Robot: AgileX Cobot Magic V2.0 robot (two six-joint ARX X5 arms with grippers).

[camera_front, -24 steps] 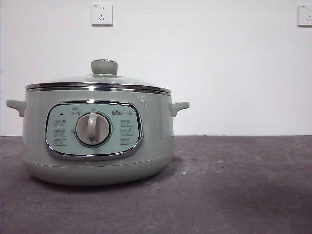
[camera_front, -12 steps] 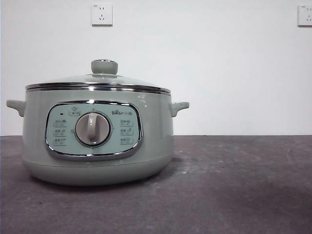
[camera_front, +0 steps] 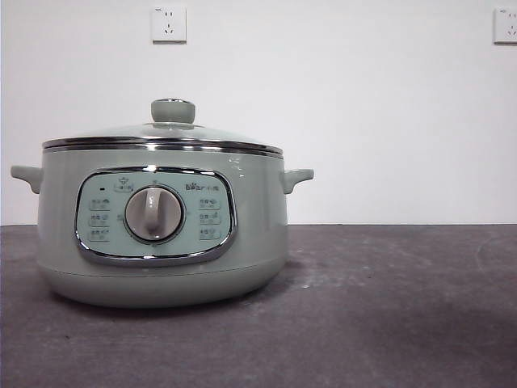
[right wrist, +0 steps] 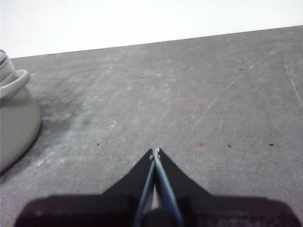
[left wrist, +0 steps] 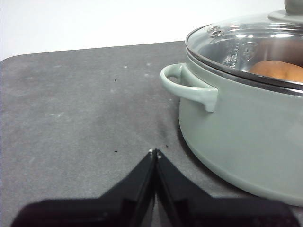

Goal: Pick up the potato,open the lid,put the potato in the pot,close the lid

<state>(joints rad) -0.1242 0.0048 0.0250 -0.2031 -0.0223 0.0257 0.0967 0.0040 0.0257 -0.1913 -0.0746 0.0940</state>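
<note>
Two white wall sockets (camera_front: pixel 168 23) sat high on the pale wall behind the dark grey surface (camera_front: pixel 388 307), which was matte, scuffed and lightly scratched, with nothing lying between either arm and the cooker. The pot (camera_front: pixel 161 226) stood on the surface, a round pale sage-green electric cooker with a small handle on each side and a chrome-framed panel (camera_front: pixel 153 216) carrying a grey dial (camera_front: pixel 153 213) among small printed buttons. The lid (camera_front: pixel 166 135), a shallow dome of clear glass with a chrome rim and a sage-green knob, sat closed on the pot's rim. Through the glass, in the left wrist view, the potato (left wrist: pixel 279 72) showed as a smooth orange-brown oval inside the pot. The left gripper (left wrist: pixel 155 152) hovered low over the surface just beside the pot, near one side handle (left wrist: pixel 187 87), its black fingers pressed together on nothing. The right gripper (right wrist: pixel 155 151) hung over bare surface, apart from the pot's other side, its fingers likewise closed tip to tip and empty.
</note>
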